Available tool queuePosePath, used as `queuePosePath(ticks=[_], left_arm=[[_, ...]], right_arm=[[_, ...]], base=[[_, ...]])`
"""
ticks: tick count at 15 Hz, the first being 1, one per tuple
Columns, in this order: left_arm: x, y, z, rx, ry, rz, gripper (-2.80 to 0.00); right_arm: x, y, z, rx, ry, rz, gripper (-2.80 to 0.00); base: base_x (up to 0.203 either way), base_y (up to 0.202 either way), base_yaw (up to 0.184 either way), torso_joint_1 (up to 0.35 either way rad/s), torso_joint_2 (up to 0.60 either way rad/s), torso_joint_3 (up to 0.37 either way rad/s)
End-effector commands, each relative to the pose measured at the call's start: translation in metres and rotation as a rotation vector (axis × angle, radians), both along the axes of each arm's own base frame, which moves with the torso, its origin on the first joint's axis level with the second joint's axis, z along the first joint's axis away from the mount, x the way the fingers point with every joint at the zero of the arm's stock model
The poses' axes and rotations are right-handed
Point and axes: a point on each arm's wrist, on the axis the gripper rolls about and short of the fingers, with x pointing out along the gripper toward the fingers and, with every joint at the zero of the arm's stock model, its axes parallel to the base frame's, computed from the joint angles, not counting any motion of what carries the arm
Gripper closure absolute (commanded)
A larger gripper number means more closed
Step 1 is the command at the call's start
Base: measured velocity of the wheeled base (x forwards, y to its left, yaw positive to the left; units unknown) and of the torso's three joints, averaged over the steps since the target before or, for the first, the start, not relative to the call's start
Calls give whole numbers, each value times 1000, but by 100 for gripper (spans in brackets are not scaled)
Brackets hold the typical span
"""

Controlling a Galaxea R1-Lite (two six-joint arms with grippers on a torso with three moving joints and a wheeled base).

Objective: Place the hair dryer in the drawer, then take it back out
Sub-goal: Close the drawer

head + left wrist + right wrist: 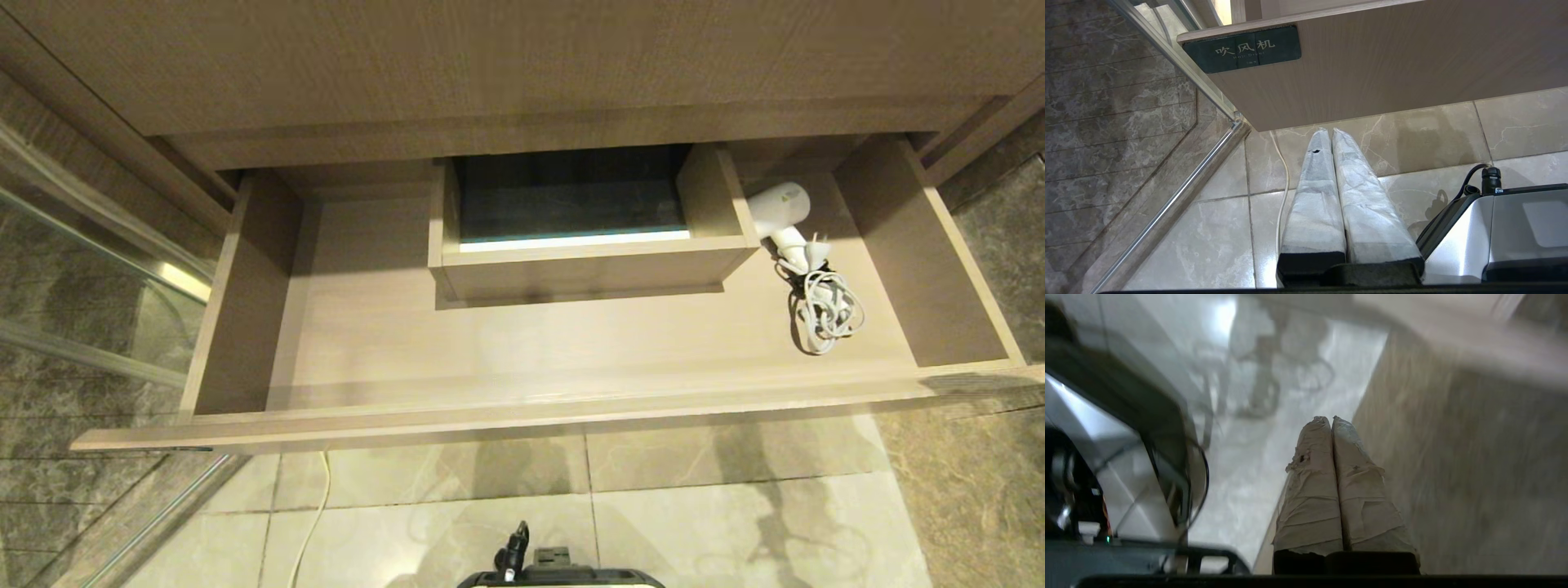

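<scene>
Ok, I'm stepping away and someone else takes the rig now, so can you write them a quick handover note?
Left end effector: shut, empty, parked low in front of the drawer's labelled front.
Right end effector: shut, empty, down beside a wood-grain panel, outside the head view.
Hair dryer: lying in the open drawer, right side, next to the boxed cutout, its cord coiled in front of it.
Done: dryer placed in the drawer.
Left: reach in, grip the dryer and lift it back out.

Drawer (571, 343): matt light wood-grain laminate. Hair dryer (780, 214): smooth white plastic, faint sheen; cord (826, 309) grey, rubbery. Floor (718, 523): glossy marbled tile. Left gripper (1331, 132) and right gripper (1331, 419): wrapped in wrinkled cloth-like tape.
</scene>
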Motion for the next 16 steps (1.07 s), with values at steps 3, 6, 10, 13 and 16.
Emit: queuePosePath(ticks=[3, 6, 10, 13, 16], left_arm=[[0, 0, 0, 0, 1, 1, 0], [0, 0, 0, 0, 1, -1, 0], [0, 0, 0, 0, 1, -1, 0], [0, 0, 0, 0, 0, 0, 0], [0, 0, 0, 0, 0, 0, 0]], right_arm=[[-17, 3, -21, -37, 64, -46, 0], [-4, -1, -24, -37, 55, -48, 0], [14, -5, -27, -39, 47, -49, 0], [31, -10, -26, -45, 21, -49, 0], [45, -13, -17, -30, -21, -26, 0]], base=[[0, 0, 0, 0, 0, 0], [0, 0, 0, 0, 0, 0], [0, 0, 0, 0, 0, 0], [0, 0, 0, 0, 0, 0], [0, 0, 0, 0, 0, 0]])
